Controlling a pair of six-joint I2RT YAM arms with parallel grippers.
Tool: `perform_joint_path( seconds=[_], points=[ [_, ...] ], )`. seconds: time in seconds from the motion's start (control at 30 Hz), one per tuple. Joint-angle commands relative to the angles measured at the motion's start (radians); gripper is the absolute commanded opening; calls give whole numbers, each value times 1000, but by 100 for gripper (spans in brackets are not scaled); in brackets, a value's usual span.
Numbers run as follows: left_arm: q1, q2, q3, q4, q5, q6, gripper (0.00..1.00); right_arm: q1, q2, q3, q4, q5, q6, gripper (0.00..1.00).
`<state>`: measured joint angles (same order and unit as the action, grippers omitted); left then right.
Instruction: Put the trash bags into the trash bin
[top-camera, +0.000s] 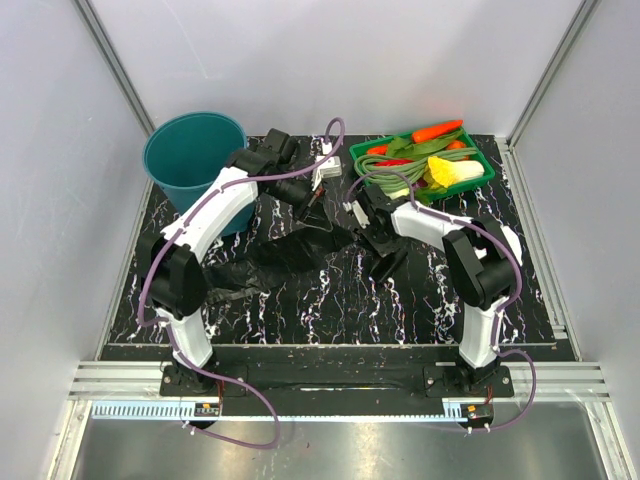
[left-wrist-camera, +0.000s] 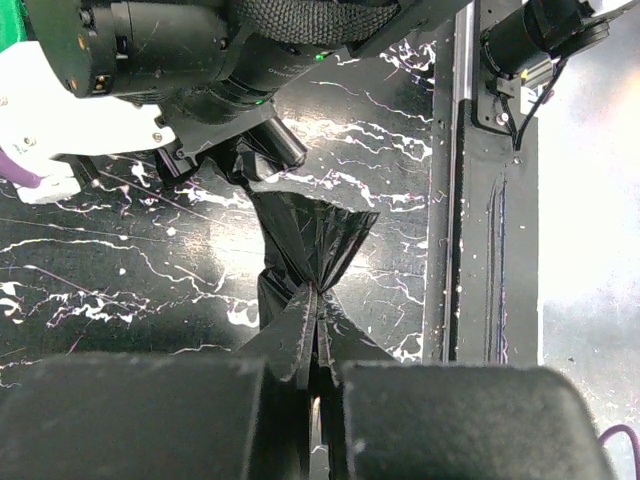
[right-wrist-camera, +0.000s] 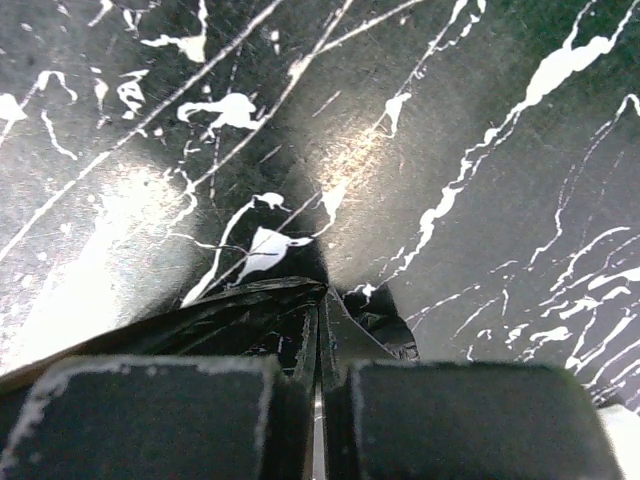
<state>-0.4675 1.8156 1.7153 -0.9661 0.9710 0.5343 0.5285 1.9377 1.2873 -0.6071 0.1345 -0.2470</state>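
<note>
1. The trash bin (top-camera: 195, 150) stands upright at the far left corner of the desk (top-camera: 420, 300). The left arm's white forearm crosses in front of its near wall.
2. The trash bags (top-camera: 285, 250) are outside the bin. They lie as a crumpled black mass on the desk to the near right of it, between the 2 arms.
3. The left fingers (top-camera: 310, 205) reach from beside the bin toward the middle of the desk. In the left wrist view the left fingers (left-wrist-camera: 308, 325) are pressed together on a pinch of the black film. The film fans out in pleats just beyond the tips (left-wrist-camera: 315, 235).
4. The right fingers (top-camera: 355, 222) come in from the right, near the left ones. In the right wrist view the right fingers (right-wrist-camera: 300, 350) are closed with almost no gap between them, and a fold of glossy black film (right-wrist-camera: 240, 310) is caught there.
5. The left wrist view also shows the right arm's black wrist close above the gathered film. The film runs from the left fingers' pinch up to the right fingers (left-wrist-camera: 250, 160).
6. From above, the film between the 2 grips looks lifted into a small peak. The rest of the bags trail toward the near left and rest on the desk.
7. A green tray (top-camera: 487, 168) of vegetables sits at the far right of the desk, just beyond the right arm's wrist and apart from the bags.
</note>
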Motion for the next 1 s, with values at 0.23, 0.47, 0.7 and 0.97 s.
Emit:
perform_joint_path(
  seconds=[0.23,0.47,0.7,0.97],
  points=[
    [35,-64,96,-72,-25,36,0,-2,86,-68,-88,125,-49,0],
    [36,-41,115,-28,-37,0,0,-60,11,-112,-82,163,-78,0],
    [27,-12,110,32,-37,-43,0,-196,-22,-53,-83,174,-118,0],
    [-3,16,109,84,-74,-68,0,-226,-94,0,-100,146,-141,28]
  ],
)
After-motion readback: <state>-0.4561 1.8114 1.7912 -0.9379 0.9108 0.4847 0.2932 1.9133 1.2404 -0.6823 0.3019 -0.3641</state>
